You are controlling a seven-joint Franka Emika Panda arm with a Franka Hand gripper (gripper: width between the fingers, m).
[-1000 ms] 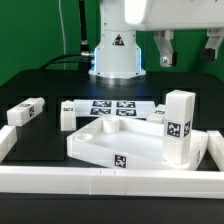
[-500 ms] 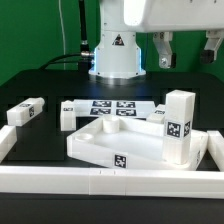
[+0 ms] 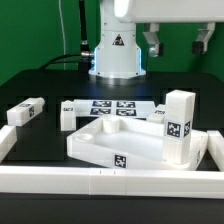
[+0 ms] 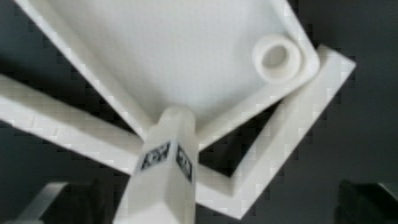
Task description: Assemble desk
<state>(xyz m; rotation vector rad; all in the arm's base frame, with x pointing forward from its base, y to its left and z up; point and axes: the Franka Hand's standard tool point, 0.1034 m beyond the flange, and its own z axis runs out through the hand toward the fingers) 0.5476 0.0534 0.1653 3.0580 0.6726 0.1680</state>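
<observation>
The pincer (image 3: 177, 49) has moved sideways, fingers spread and empty; the tabletop (image 3: 95, 150) lies well below it.

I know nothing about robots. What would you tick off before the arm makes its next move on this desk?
1. Gripper open and empty: ok.
2. Gripper high above the parts, touching nothing: ok.
3. Tabletop lying flat, hollow side up: ok.
4. Round socket in the tabletop's corner free: ok.
5. Lying leg at the exterior view's left, nothing on it: ok.
6. Upright leg at the tabletop's corner fixed in place: cannot tell.
</observation>
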